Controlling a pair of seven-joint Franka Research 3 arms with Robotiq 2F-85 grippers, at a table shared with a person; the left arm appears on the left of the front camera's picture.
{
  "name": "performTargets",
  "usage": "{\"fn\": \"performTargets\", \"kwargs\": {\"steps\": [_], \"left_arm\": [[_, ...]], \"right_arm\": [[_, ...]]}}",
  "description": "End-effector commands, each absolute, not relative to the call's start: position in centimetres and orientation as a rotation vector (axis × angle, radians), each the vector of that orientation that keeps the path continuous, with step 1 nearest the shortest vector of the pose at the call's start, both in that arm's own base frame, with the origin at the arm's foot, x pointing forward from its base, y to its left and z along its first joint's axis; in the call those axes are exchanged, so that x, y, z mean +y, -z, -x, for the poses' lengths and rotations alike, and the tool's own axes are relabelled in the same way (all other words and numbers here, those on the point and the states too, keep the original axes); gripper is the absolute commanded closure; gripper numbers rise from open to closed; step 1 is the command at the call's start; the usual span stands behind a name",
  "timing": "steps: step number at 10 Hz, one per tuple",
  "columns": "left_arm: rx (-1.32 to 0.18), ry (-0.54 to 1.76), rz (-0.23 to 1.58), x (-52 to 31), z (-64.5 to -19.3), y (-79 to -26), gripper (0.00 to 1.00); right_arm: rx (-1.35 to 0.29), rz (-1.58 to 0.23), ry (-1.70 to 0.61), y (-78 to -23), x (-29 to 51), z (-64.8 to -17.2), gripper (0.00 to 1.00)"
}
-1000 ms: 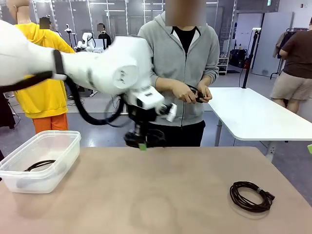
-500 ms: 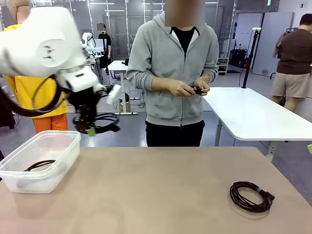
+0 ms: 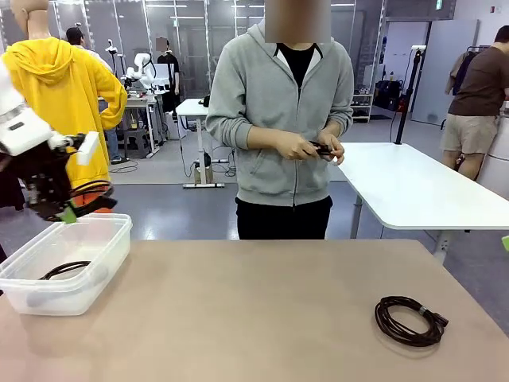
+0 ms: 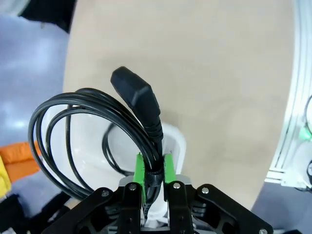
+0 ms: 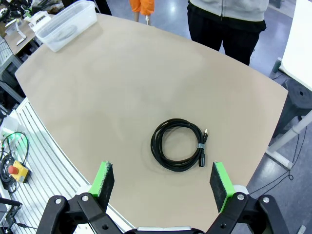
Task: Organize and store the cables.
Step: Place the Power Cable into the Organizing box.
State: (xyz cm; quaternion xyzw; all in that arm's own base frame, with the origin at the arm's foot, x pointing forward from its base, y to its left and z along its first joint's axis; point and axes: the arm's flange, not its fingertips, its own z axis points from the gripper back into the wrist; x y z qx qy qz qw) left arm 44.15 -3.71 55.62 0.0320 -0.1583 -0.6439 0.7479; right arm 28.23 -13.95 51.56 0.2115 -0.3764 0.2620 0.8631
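Left gripper [image 4: 154, 168]: pads [image 4: 140, 170] pinching a coiled black power cable [image 4: 136, 92] near its plug. Right gripper [image 5: 163, 181]: fingers [image 5: 104, 176] spread wide, second coiled cable [image 5: 156, 145] lying beyond them.

- Tan work table [image 3: 262, 318]: matt top, rounded edge. It lies below and to the right of the left gripper [image 3: 68, 213] and spreads ahead of the right gripper [image 5: 162, 170].
- White table [image 3: 406, 187]: pale grey legs, beyond the work table, well to the right of the left gripper.
- Floor [image 3: 171, 219]: grey, smooth, slight sheen, behind the left gripper.
- Glazed partitions [image 3: 199, 40]: dark frames, far behind and above the left gripper, with strip lights showing in the glass.
- Small white desk [image 3: 191, 107]: far behind, on a slim leg.
- Black pole [image 3: 407, 95]: upright, behind the white table.
- Ribbed metal rail [image 5: 44, 141]: follows the work table's edge, near the right gripper.
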Motion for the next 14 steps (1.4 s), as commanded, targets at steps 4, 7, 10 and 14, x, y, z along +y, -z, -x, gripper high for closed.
{"fn": "performTargets", "kwargs": {"steps": [4, 7, 10, 14], "left_arm": [[-0.227, 1.308, -0.081, 1.3, -49.7, -49.7, 0.83], [-0.178, 1.304, 0.0, 2.0, -51.4, -45.4, 0.83], [-0.187, 1.219, 0.013, 3.2, -52.4, -42.1, 0.81], [-0.173, 1.23, -0.001, 2.3, -52.4, -42.2, 0.11]], "right_arm": [[-0.796, -0.45, -0.568, -51.5, -14.2, -28.2, 0.0], [-0.796, -0.45, -0.568, -51.5, -14.2, -28.2, 0.0], [-0.796, -0.45, -0.568, -51.5, -14.2, -28.2, 0.0], [-0.796, -0.45, -0.568, -51.5, -14.2, -28.2, 0.0]]}}
